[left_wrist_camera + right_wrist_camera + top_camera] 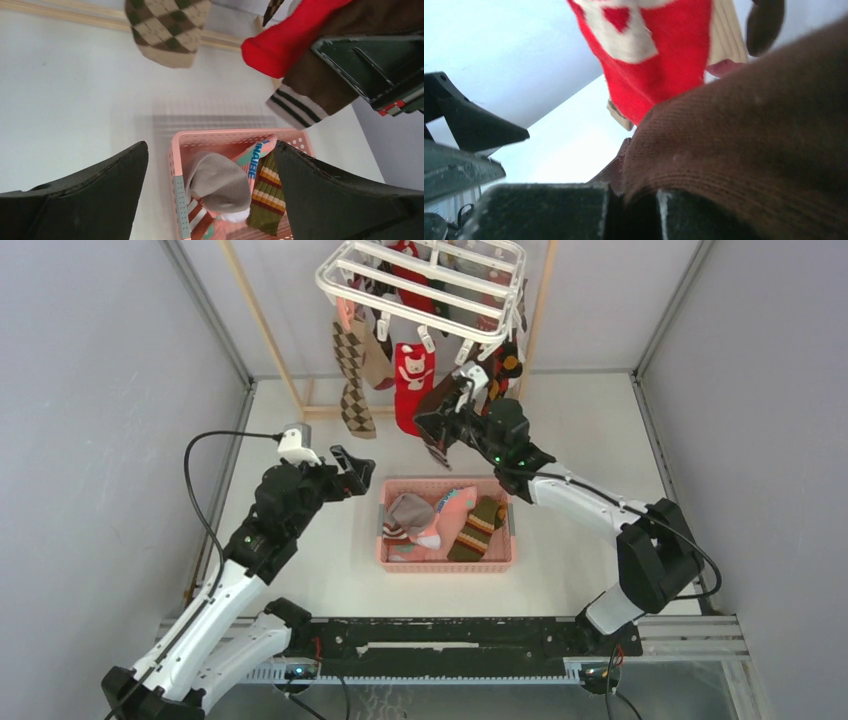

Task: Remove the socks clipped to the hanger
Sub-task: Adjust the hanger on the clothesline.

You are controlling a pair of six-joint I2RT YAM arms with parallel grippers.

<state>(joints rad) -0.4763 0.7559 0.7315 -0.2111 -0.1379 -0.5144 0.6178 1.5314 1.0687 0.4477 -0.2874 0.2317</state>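
Two grippers, two states — your right gripper (440, 428) is pinched on the dark brown sock (749, 150) hanging under the white hanger (420, 280) at 12 o'clock of the pink basket (381, 530), while your left gripper (357, 469) hovers spread wide at its 9 o'clock.

Light over the table (330, 580) is bright, even and diffuse. It falls from above and leaves only soft, pale shadows. The walls (90, 440) lean outward at the edges of the top view. Between the jaws of the left gripper (211, 146) the basket (175, 155) is sharp, with a faint striped shadow just beyond it, while the dark fingers (85, 200) show little detail. At the right gripper (631, 205) the brown sock (749, 150) is a close blur. The red sock (659, 75) above it is soft, and the background is washed out.
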